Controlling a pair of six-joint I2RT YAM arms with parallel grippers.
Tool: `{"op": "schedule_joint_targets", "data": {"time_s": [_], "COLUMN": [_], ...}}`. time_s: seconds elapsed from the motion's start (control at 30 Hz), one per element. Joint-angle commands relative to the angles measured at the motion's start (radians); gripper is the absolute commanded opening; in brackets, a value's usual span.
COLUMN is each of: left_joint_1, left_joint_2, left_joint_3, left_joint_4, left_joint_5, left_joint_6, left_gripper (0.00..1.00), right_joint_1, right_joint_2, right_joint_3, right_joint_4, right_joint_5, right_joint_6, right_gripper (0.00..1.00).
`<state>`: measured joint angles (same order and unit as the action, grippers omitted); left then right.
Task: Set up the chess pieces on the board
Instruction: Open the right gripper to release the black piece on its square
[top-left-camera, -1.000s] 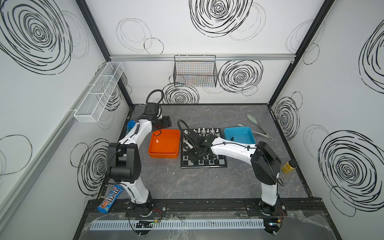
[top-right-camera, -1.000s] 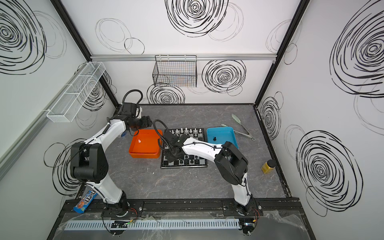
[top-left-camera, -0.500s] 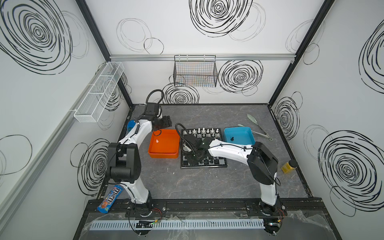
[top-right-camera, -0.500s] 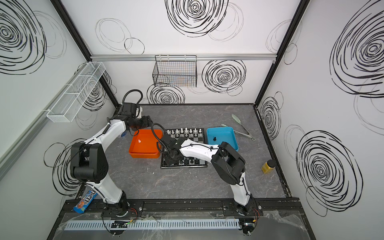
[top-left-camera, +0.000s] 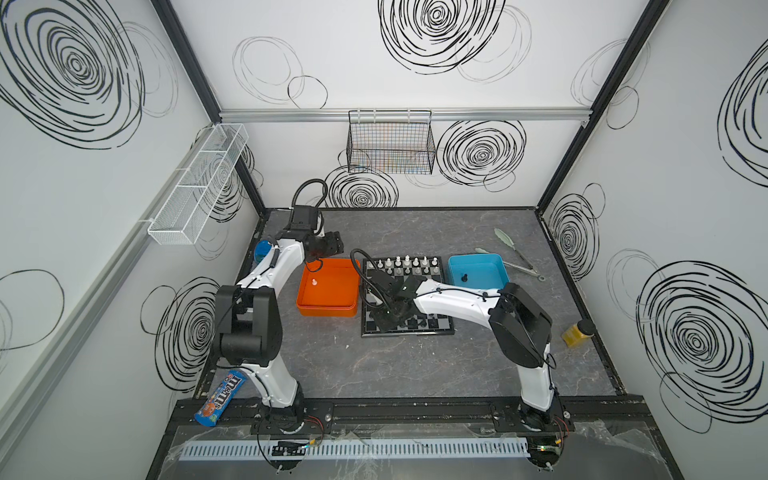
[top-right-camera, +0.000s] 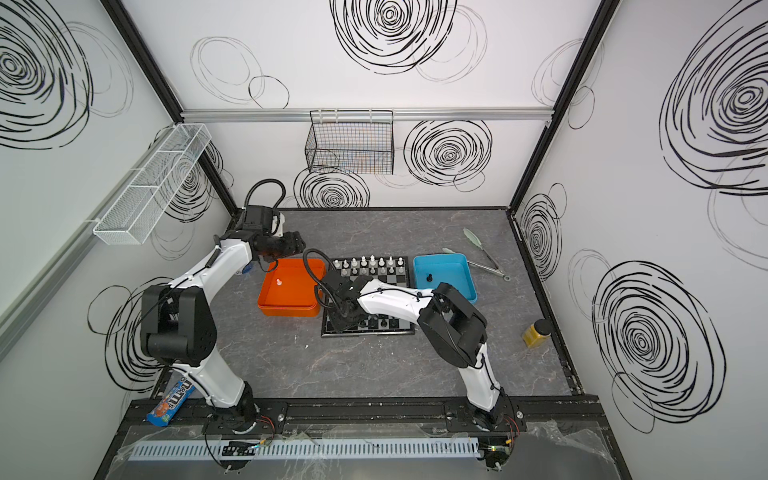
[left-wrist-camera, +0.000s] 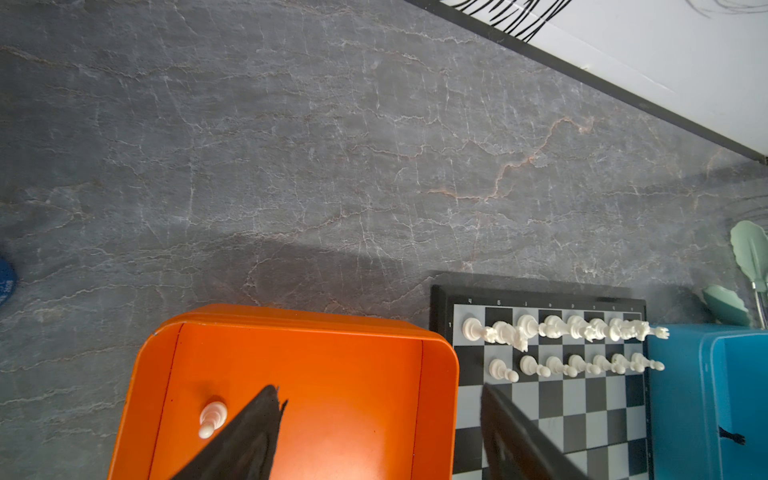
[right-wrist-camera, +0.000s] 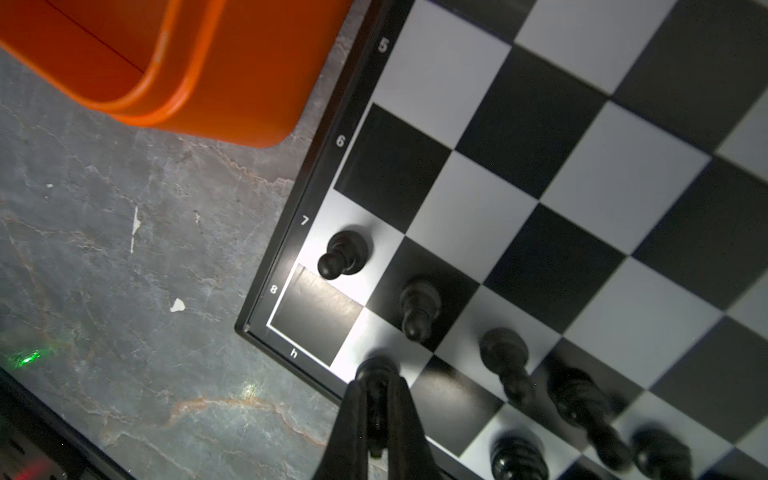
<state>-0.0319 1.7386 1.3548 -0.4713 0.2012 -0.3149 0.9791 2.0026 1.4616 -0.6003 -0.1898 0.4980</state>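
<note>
One black piece (right-wrist-camera: 376, 368) is being pinched by your right end effector (right-wrist-camera: 377, 388), jaws closed on it, at the board's (top-left-camera: 419, 332) 7 o'clock corner in both top views, at the light square beside the bare corner one. Be setting it down straight, keeping it upright, clear of the neighbouring pawn (right-wrist-camera: 417, 307). Your left end effector (left-wrist-camera: 379, 388) is hovering wide open, empty, over the orange tray (left-wrist-camera: 291, 316).

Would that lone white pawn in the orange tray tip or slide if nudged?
Probably tips easily: the white pawn looks narrow above a small round base. Likely slides too, since the floor of the orange tray looks smooth and glossy. It seems tiny beside the left gripper, so probably very light.
</note>
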Motion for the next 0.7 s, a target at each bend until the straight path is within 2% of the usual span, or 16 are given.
{"op": "schedule_joint_targets", "data": {"time_s": [0.0, 0.43, 0.67], "left_joint_1": [-0.002, -0.003, -0.003], "left_joint_2": [-0.029, -0.027, -0.028], "left_joint_3": [-0.008, -0.008, -0.007], "left_joint_4": [0.025, 0.025, 0.025], "left_joint_5": [0.012, 0.013, 0.013], "left_joint_6": [-0.006, -0.004, -0.004], "left_gripper": [0.79, 0.79, 0.79], "right_joint_1": [0.006, 0.006, 0.006], "right_joint_2": [0.026, 0.037, 0.035], "right_joint_3": [0.02, 0.035, 0.042], "right_joint_4": [-0.023, -0.032, -0.038], "right_joint_5": [0.029, 0.035, 0.039], "right_joint_6": [0.015, 0.013, 0.01], "right_gripper": [0.08, 0.09, 0.21]}}
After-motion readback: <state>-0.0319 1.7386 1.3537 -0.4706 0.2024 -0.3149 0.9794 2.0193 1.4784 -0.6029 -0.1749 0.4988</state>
